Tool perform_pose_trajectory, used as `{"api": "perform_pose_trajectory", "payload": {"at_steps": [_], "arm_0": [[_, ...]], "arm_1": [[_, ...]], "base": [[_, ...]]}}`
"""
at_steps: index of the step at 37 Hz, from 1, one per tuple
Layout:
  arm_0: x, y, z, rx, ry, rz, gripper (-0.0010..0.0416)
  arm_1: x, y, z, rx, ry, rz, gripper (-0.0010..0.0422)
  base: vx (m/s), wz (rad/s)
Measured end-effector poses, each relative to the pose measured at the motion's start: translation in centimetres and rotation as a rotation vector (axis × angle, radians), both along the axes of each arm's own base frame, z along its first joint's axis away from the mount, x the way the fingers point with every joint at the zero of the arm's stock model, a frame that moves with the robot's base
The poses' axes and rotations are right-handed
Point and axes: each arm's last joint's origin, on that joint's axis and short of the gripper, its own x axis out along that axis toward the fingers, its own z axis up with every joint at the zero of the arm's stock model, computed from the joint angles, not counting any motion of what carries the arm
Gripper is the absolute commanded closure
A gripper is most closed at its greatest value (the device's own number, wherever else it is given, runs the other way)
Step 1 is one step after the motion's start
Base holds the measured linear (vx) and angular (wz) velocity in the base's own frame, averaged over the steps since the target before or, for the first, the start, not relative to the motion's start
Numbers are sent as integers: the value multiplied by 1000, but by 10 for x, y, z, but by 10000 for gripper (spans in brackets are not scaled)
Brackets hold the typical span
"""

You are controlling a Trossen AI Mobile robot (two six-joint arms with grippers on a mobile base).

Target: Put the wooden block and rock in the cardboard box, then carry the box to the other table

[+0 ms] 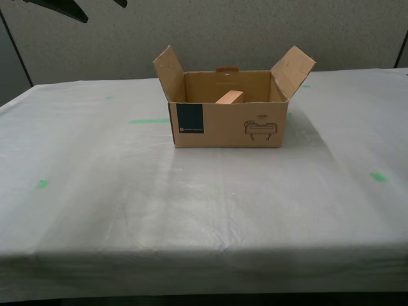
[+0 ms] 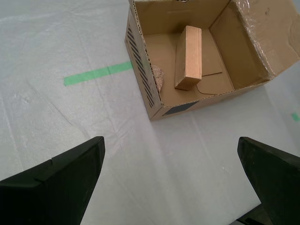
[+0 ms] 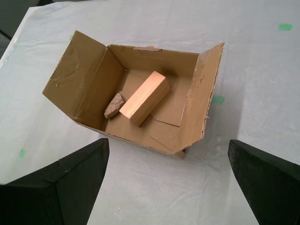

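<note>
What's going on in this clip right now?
Nothing is being held at the moment. The cardboard box sits on the white-cloth table with its flaps up, and the wooden block and the rock lie inside it, side by side. My first gripper and my second gripper are both open and empty, hanging above the cloth short of the box.

The cardboard box [image 1: 226,121] sits on the cloth-covered bench [image 1: 191,210], its two side flaps upright and splayed outward. The wooden block [image 1: 229,97] pokes up inside it. A green tape strip [image 1: 148,121] lies just beside the box.
</note>
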Motion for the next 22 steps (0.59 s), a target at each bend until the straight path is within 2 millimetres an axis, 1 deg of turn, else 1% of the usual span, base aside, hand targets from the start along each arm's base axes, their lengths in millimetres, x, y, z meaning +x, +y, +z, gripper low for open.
{"api": "perform_pose_trajectory", "payload": {"at_steps": [22], "arm_0": [[0, 0, 0, 0, 0, 1, 53]], "arm_1": [[0, 0, 0, 0, 0, 0, 25]], "base": [[0, 0]]}}
